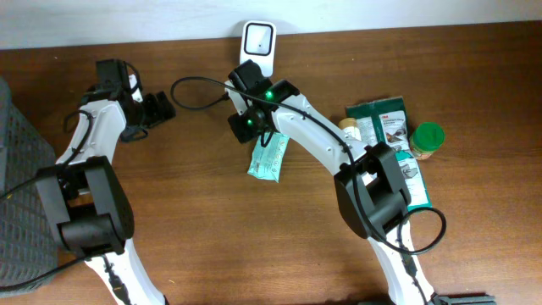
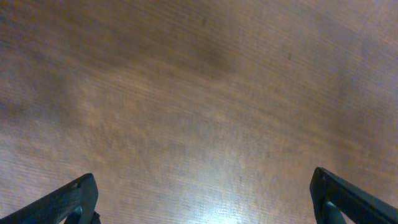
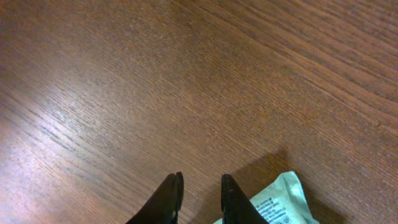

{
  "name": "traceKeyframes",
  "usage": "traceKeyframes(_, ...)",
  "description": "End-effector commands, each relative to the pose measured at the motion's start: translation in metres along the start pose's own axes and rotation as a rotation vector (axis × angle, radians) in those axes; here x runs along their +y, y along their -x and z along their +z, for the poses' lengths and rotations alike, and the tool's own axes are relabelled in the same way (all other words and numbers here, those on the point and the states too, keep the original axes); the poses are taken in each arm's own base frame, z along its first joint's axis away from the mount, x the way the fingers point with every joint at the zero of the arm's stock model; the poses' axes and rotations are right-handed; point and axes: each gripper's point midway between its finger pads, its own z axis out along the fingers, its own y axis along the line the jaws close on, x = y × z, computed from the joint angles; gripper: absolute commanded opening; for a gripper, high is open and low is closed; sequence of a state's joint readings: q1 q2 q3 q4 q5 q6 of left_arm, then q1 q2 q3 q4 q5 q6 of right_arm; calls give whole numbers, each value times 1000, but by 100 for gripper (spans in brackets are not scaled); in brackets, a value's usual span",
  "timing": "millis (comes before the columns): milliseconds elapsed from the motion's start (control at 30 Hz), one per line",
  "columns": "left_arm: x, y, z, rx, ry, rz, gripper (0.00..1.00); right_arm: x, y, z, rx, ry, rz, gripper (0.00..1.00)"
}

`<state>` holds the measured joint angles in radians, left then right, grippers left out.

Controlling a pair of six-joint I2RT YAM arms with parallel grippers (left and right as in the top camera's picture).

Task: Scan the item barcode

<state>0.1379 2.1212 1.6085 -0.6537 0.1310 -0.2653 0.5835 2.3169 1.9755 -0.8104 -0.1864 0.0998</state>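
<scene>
Overhead — right tool [image 1: 247,127] beside pouch [image 1: 269,159] (jaws narrowly apart), left tool [image 1: 159,108] splayed.

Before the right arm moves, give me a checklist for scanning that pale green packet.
1. Pale green plastic packet lies on the brown wooden table: ok.
2. Packet between the right fingers: not ok; it lies beside them, and the gap is empty.
3. Left fingers wide open, empty: ok.
4. White box-shaped scanner face visible at the table's back edge: ok.
5. Barcode side of the packet facing up: cannot tell.
</scene>
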Motion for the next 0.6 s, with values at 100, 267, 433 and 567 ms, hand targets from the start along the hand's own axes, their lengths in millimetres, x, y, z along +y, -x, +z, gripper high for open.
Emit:
traceKeyframes(100,6,5,2,-13,23,2,99,-58,-26,16,75,-196,220,28)
traceKeyframes(267,6,5,2,-13,23,2,99,-104,-61,-2,210,-182,389,30)
traceKeyframes(433,6,5,2,-13,23,2,99,-97,-36,-57,160,-39,398,40)
traceKeyframes(567,6,5,2,-13,23,2,99,-89,-29,-120,122,109,469,52)
